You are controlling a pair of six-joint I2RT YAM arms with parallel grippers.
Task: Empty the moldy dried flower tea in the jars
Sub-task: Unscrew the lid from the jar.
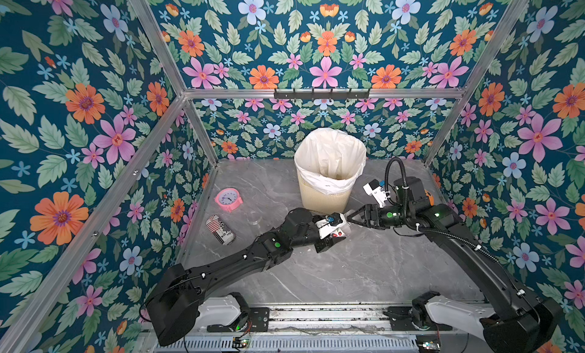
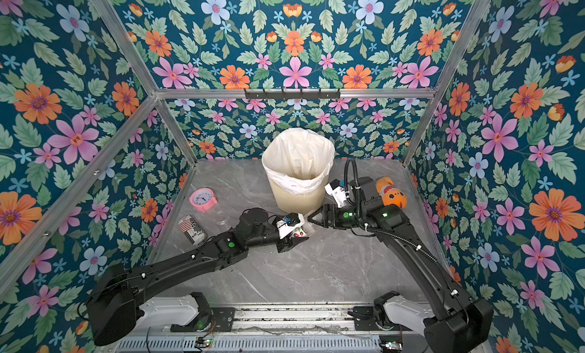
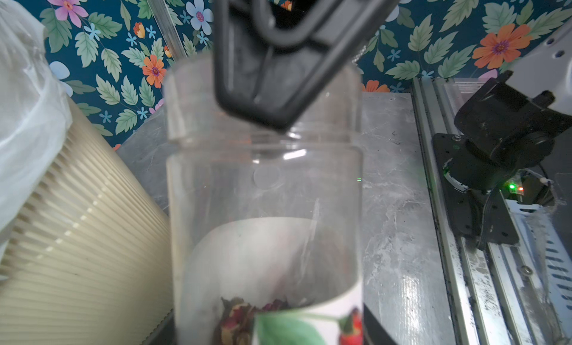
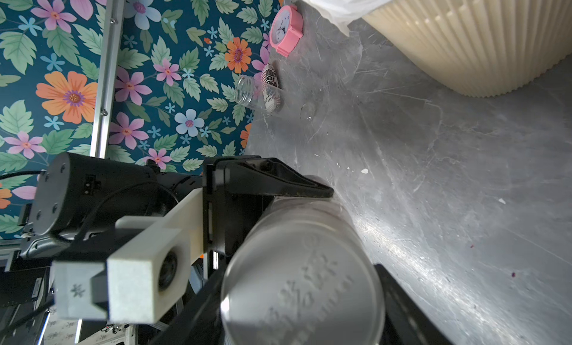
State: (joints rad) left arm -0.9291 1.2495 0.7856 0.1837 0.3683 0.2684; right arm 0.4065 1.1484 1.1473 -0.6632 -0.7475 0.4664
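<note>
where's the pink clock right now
In both top views the small round pink plastic clock lies on the grey marble table's left side, left of the cream ribbed bin and just beyond the black-and-white drink can.

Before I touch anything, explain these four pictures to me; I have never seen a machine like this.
It is a robot with two black arms, each ending in a pincer. Two pictures look down from overhead; the other two come from cameras on the wrists. The left pincer holds a clear jar sideways, with dried flower tea inside; the right pincer is closing on its lid. On the grey table are a lined bin, a pink clock, a patterned can and an empty open jar.
</note>
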